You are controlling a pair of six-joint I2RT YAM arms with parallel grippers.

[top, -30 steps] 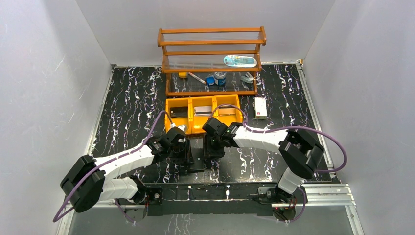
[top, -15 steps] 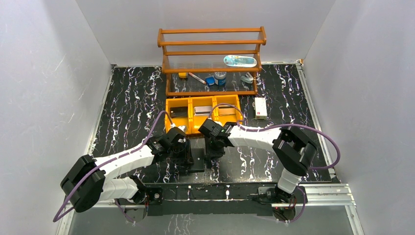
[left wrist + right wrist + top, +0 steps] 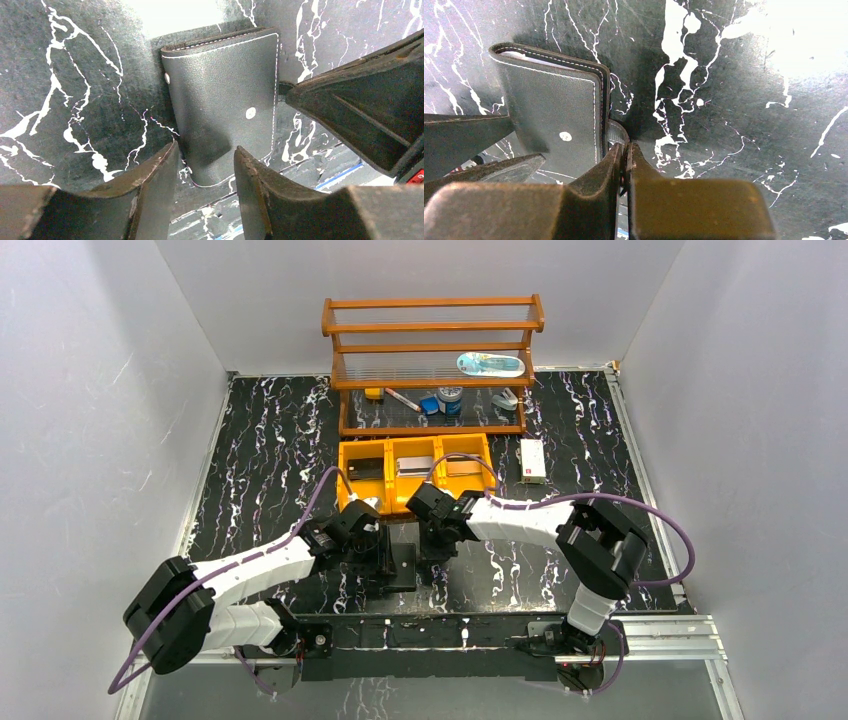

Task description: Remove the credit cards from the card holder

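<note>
The card holder [image 3: 225,100] is lying shut on the counter [image 3: 270,440], on the 6 o'clock side of the yellow bin tray [image 3: 343,478]. No credit cards are showing outside it. The right gripper [image 3: 625,148], sitting at the holder's 2 o'clock in the top view, is clenching its fingers on a dark grey tab [image 3: 618,131] that is poking out from the holder's edge. Whether that is a card corner or a flap I cannot tell. The left gripper [image 3: 206,150], at the holder's 9 o'clock, is holding its fingers released and apart, straddling the holder's near end without clearly squeezing it.

The bite on the tab is looking very shallow, right at the fingertips, so a pull is likely to be slipping off. With nothing visibly pinning the holder, a tug is probably going to be dragging or lifting the whole thing rather than opening it. The two grippers are also working close together, so a sideways swing is risking a knock.
</note>
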